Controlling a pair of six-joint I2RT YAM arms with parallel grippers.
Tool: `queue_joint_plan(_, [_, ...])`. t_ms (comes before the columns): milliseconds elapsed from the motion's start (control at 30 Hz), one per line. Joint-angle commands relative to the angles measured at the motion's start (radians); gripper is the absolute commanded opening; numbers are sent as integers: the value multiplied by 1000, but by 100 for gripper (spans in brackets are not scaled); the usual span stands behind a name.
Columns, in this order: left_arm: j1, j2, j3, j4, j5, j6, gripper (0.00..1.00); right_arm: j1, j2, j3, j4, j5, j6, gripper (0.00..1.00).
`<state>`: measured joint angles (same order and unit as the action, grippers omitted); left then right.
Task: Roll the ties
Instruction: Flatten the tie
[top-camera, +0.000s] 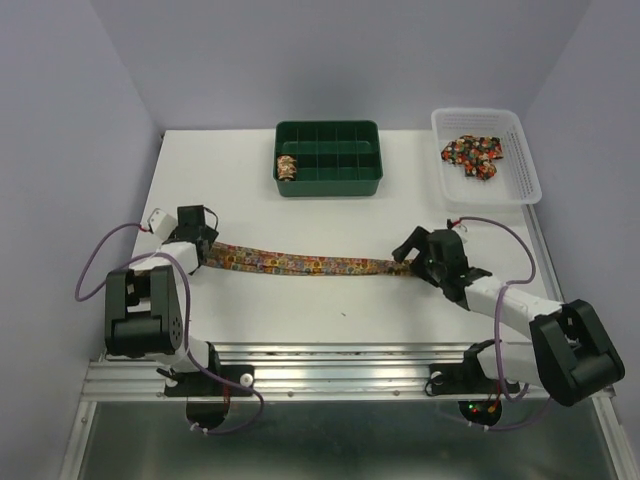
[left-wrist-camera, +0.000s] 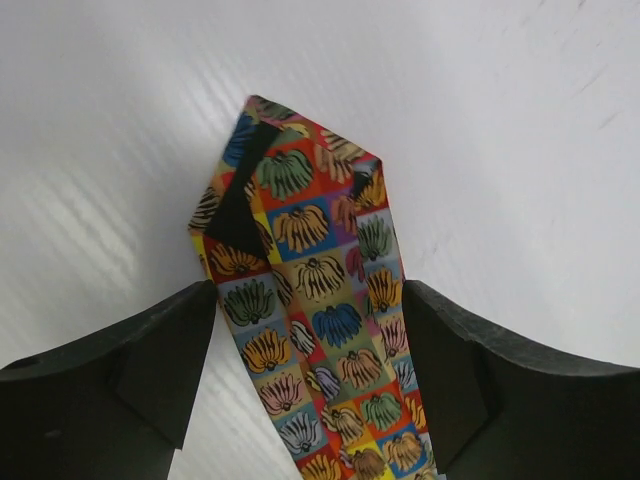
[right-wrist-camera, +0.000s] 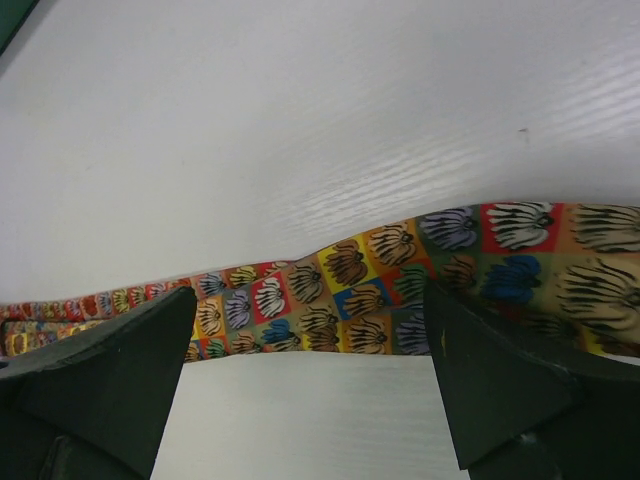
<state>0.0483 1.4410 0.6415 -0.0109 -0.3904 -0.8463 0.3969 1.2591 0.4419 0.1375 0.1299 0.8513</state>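
Tie (top-camera: 300, 265) flat on table (top-camera: 330, 215), long axis left-right, ends inside wide-open empty left hand (left-wrist-camera: 308, 290) and wide-open empty right hand (right-wrist-camera: 310, 293).

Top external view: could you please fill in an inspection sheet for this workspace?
Surface: white table.
Job's things: one tie laid out flat; one rolled tie in the green divided tray; crumpled ties in the white basket.
Clutter: nothing seen.
Hands: left hand open, astride one tie end; right hand open over the other.
Cables: purple cables loop clear of the tie.
Surroundings: plain walls; metal rail at near edge.
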Motion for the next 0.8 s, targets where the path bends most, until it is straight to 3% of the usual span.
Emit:
queue_joint_plan(0, [28, 108, 21, 6, 99, -14, 86, -21, -78, -25, -105, 138, -7, 100])
queue_joint_plan(133, [48, 157, 38, 25, 139, 6, 85, -50, -133, -34, -176, 247, -1, 100])
queue_joint_plan(400, [100, 153, 10, 35, 182, -4, 84, -236, -175, -103, -162, 215, 14, 100])
queue_joint_plan(567, [113, 173, 17, 37, 206, 7, 83, -355, -115, -135, -107, 102, 20, 100])
queue_joint_plan(767, [117, 168, 9, 48, 219, 12, 83, -371, -85, -108, -98, -16, -47, 100])
